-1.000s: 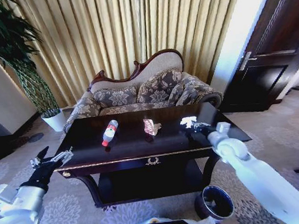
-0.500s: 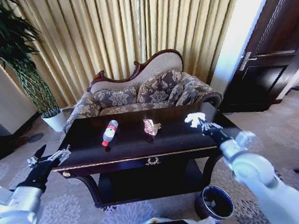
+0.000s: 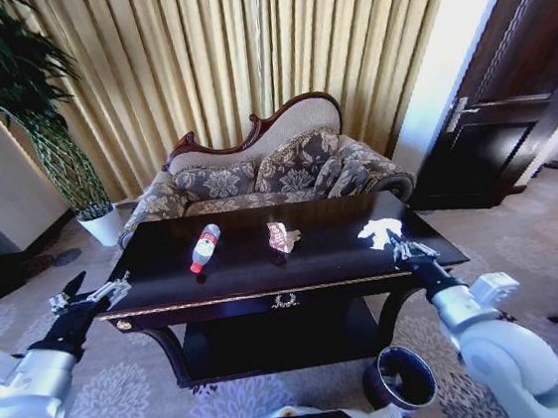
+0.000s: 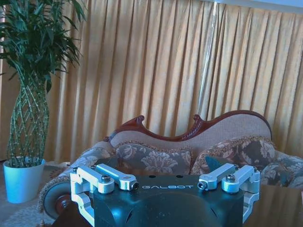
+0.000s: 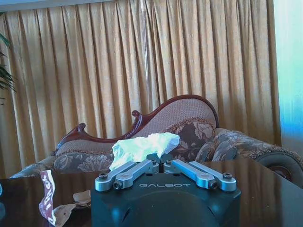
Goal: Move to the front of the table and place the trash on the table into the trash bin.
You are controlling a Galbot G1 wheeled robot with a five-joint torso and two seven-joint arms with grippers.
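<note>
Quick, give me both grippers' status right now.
Left gripper: open, holding nothing, off the table's left end.
Right gripper: shut on the white tissue, above the table's right end.

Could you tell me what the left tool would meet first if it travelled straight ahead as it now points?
Probably the sofa: the open left tool points at its cushions, passing the table corner; depth is unclear.

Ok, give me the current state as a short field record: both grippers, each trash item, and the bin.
right gripper: jaws shut on tissue, over the table's right end
left gripper: open, off the table's left end
bottle: lying on table, left of centre
wrapper: on table, centre
trash bin: on floor, below the table's front right corner
</note>
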